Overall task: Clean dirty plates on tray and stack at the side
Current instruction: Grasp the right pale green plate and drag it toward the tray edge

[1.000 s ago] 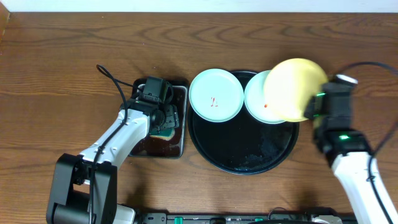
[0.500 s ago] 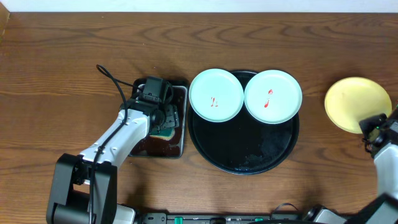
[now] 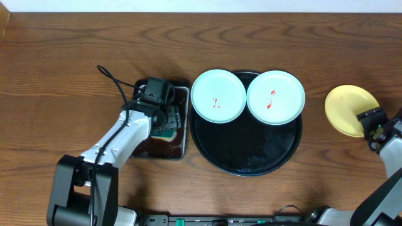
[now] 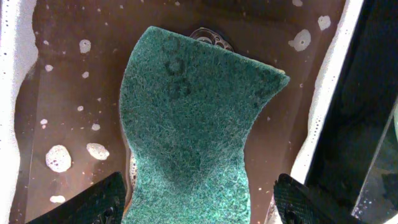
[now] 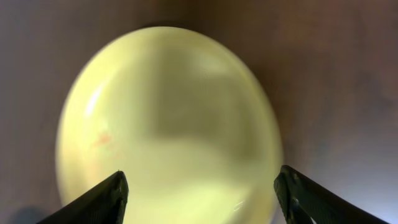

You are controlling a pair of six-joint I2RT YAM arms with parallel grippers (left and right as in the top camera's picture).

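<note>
Yellow plate (image 3: pixel 347 108) lies well apart from tray (image 3: pixel 239 147).

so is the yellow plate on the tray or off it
Off. The yellow plate sits over the table, right of the black tray and clear of its rim.

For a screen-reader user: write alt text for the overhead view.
Two pale mint-blue plates, each with a red smear, sit side by side on a round black tray. A pale yellow plate is off the tray to the right, the right gripper at its edge. The left gripper is over a teal sponge in a brown-liquid tray.
</note>
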